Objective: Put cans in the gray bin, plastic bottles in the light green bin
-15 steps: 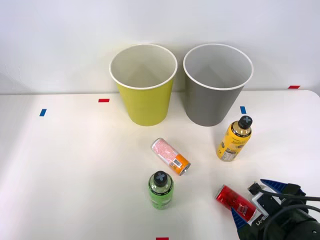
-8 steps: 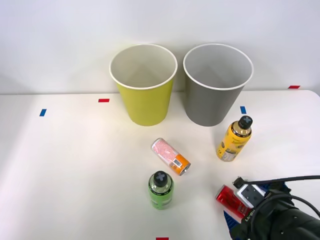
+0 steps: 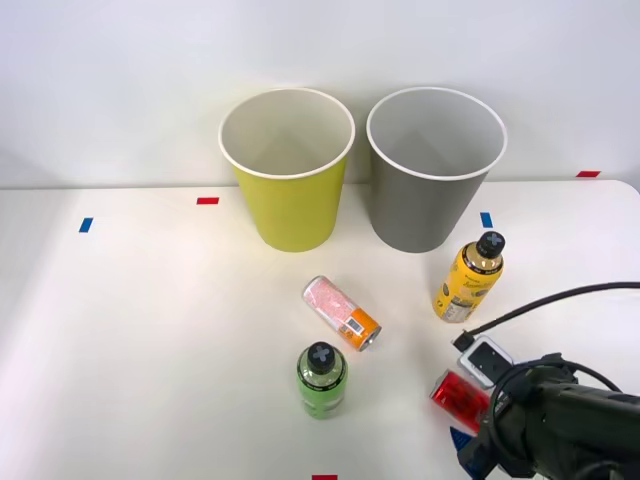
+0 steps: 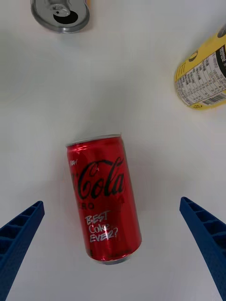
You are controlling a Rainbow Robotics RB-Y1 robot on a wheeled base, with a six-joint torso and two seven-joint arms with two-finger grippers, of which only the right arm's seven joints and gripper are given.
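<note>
Aluminium drink can, glossy red with silver ends (image 4: 103, 200), lies on its side on the white desk (image 3: 150, 330) at the near right, directly under the right arm's jaws (image 4: 113, 254), which are spread wide with one blue ribbed finger (image 4: 19, 240) on either side of it and neither touching it. From the front the can (image 3: 457, 395) is half covered by the black wrist above it. Judging by its look, it is light and thin-walled, so it should dent under a hard squeeze, and its smooth round body will likely roll or slip if nudged from one side only. The best hold seems to be across the middle of the barrel, fingers closing square on the curved sides rather than on the ends.

Just to the far side of it stands the yellow-orange plastic bottle with a black screw cap (image 3: 467, 280), close enough to be knocked on the way up. Left of the red can stands the bright green plastic bottle with a black cap (image 3: 321, 382), and beyond that lies the pink-white can with an orange band (image 3: 341, 312). The large gray tapered bin with a white rim (image 3: 430, 190) stands at the far side, the yellow-green bin (image 3: 290, 195) touching it or nearly so on its left.
</note>
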